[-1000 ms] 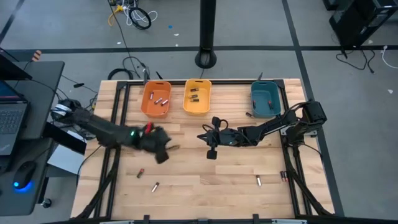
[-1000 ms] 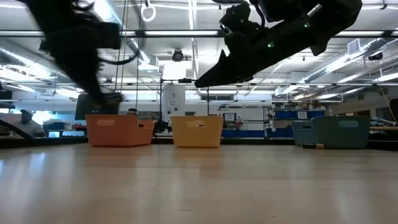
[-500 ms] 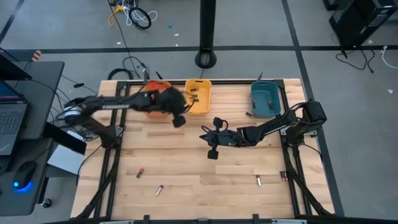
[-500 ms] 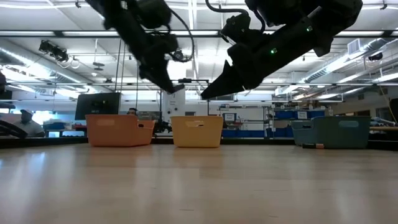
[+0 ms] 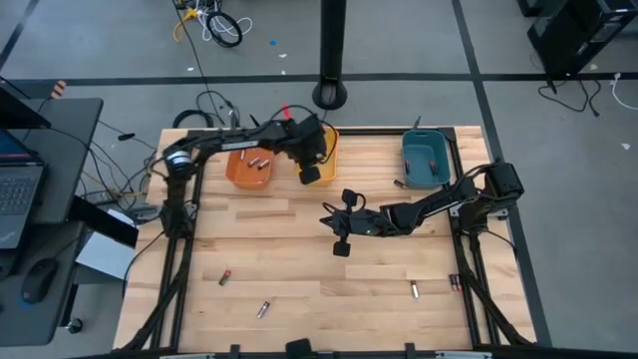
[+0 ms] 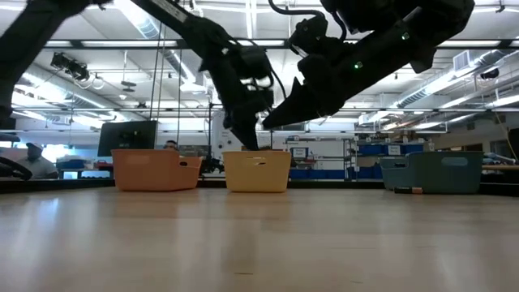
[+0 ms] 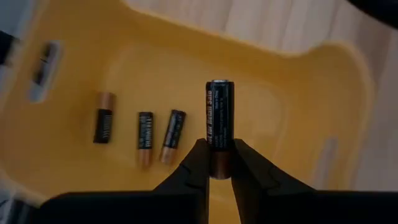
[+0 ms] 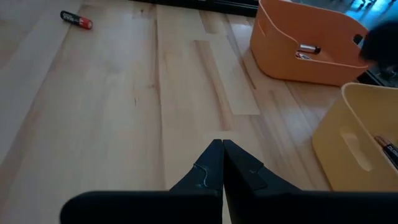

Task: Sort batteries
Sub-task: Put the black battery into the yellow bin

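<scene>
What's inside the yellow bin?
The yellow plastic bin holds three small dark, copper-ended batteries lying flat. The left gripper holds another battery above them, hiding some floor.

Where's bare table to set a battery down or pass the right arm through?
Bare wood lies between the right gripper and the loose batteries near the front edge, and left of centre below the orange plastic bin. It is crowded at the yellow plastic bin, under the left gripper.
</scene>
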Tool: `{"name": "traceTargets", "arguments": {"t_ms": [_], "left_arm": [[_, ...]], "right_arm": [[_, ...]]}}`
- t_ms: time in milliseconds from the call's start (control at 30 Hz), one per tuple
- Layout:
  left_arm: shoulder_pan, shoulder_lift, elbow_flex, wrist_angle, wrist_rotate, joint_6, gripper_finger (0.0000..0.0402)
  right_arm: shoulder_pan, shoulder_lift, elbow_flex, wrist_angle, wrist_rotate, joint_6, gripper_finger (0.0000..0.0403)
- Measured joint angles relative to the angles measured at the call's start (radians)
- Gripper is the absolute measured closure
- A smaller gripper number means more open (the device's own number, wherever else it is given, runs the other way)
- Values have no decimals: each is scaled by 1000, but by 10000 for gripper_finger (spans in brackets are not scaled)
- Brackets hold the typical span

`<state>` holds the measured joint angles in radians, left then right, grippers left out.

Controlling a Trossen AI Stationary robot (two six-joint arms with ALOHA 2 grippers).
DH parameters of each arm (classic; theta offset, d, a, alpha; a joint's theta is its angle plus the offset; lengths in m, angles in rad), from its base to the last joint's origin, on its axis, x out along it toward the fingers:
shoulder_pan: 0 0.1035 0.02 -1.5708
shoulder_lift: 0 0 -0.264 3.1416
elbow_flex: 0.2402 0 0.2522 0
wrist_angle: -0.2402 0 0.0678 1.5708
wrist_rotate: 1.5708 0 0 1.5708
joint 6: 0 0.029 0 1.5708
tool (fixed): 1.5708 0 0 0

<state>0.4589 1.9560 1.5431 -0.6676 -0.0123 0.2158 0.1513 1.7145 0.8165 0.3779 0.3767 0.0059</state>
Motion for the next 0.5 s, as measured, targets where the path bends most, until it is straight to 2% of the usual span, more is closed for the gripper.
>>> {"name": "traceTargets", "arguments": {"t_ms": [200,500], "left_arm": [[0,114,59,-33,-1,40,356],[2,130,59,-33,-2,42,356]], "right_arm": [[0,0,0,0,-1,0,392],[0,0,0,0,-3,0,392]]}}
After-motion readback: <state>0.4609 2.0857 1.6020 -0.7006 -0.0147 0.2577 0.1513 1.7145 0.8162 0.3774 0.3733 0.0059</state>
